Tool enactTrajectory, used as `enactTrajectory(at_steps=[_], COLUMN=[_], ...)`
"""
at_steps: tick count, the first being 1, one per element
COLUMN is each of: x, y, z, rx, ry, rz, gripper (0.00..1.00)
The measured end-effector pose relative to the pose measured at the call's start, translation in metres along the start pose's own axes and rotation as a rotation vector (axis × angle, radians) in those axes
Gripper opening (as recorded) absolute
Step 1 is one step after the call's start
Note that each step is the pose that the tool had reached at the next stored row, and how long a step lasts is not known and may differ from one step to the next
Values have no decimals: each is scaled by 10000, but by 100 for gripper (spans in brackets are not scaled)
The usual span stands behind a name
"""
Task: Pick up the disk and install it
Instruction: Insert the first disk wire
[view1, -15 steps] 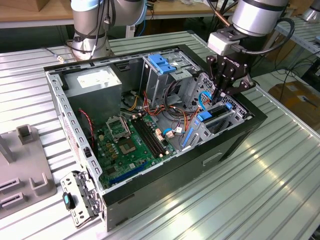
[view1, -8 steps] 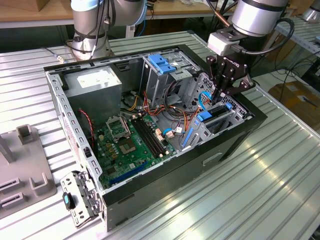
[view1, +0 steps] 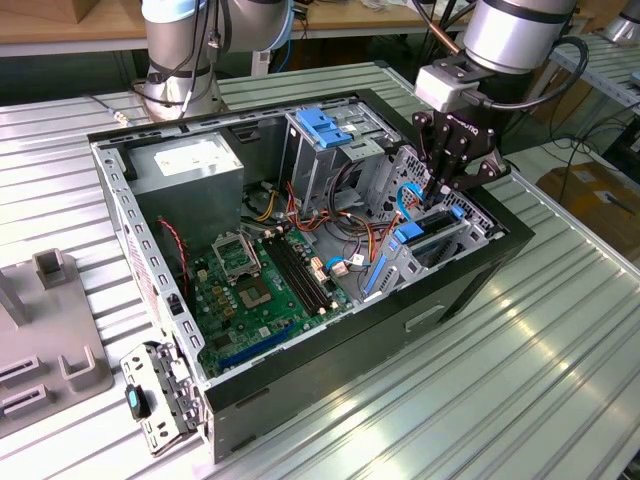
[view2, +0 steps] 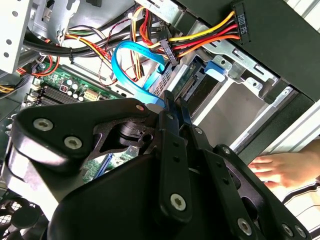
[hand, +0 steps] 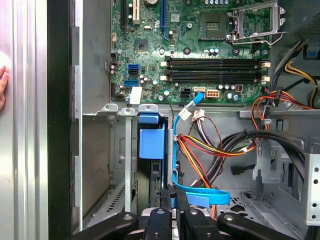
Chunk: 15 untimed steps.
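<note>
Gripper (view1: 447, 195) is pointed straight down into the case (view1: 330, 380) (at the exterior view's right), jaws pressed together, fingertips held at the upper edge of the disk (view1: 432, 240), which is seated upright in its bay.

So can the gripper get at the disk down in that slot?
Probably yes. The gripper hangs just beside the disk, which stands on edge in an open-topped bay. Only a blue cable and some power wires run close beside it.
</note>
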<state>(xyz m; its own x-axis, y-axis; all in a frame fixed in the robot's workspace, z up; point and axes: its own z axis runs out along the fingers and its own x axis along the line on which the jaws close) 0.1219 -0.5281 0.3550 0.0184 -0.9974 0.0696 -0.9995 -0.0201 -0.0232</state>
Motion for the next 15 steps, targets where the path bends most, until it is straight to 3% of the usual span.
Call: enactTrajectory(at_steps=[15], x=[12], y=[1], z=[24], rx=[0], ry=[0], rz=[0], gripper=[16])
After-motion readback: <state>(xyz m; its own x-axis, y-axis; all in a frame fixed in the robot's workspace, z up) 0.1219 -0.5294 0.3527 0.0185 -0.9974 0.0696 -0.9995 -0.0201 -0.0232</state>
